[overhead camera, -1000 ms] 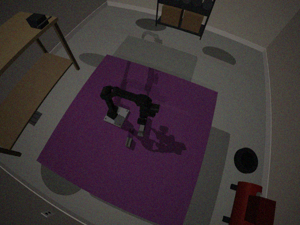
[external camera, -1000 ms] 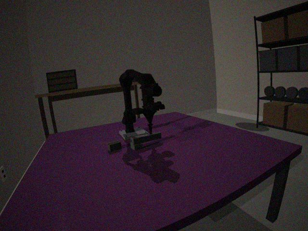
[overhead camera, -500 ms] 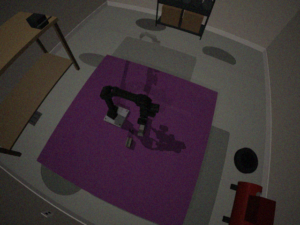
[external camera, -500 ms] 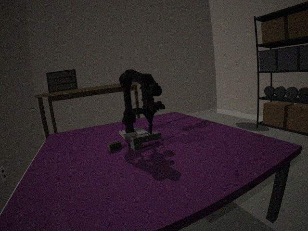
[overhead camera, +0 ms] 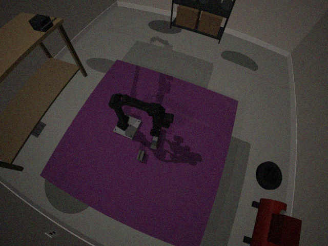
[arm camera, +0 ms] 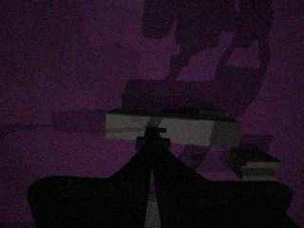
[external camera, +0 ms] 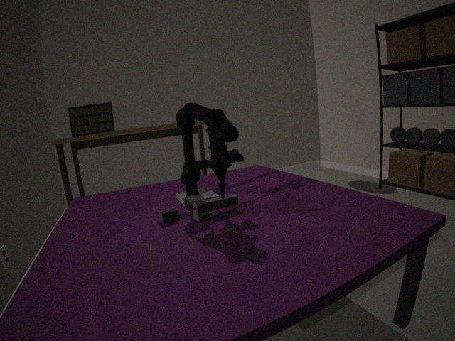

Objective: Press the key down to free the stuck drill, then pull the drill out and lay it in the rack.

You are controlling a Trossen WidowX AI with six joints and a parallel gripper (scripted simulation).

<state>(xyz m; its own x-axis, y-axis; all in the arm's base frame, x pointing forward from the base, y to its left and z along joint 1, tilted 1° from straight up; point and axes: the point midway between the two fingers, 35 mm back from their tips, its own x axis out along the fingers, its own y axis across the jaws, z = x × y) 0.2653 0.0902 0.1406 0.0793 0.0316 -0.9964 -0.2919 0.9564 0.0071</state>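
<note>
Wrist view, nearest first: the hand (overhead camera: 155,133) (external camera: 222,196) (arm camera: 152,145) is narrow, its fingers drawn together with nothing between them. Its tips point down at the long pale block (overhead camera: 154,143) (external camera: 217,206) (arm camera: 185,131), on its top or just above; contact cannot be told. A small dark detail shows at the tips, too dim to name.

That block is probably the holder with the key, and the narrow hand suits a push rather than a grip. I judge the task to be at the pressing step, though whether the key is down cannot be told.

The drill cannot be picked out in any view. It is probably inside or behind the block under the hand, so whether it is free is also unclear.

Just beside the block, off to one side of the hand, the small grooved block (overhead camera: 141,155) (external camera: 168,217) (arm camera: 258,170) sits on the desk (overhead camera: 132,185) (external camera: 183,278) (arm camera: 47,62). It is likely the rack, and no drill can be seen lying in it. Finishing the press, pulling the drill and laying it there seem left.

Farther from the hand, beyond the desk, stands a wooden bench (overhead camera: 16,47) (external camera: 146,136).
</note>
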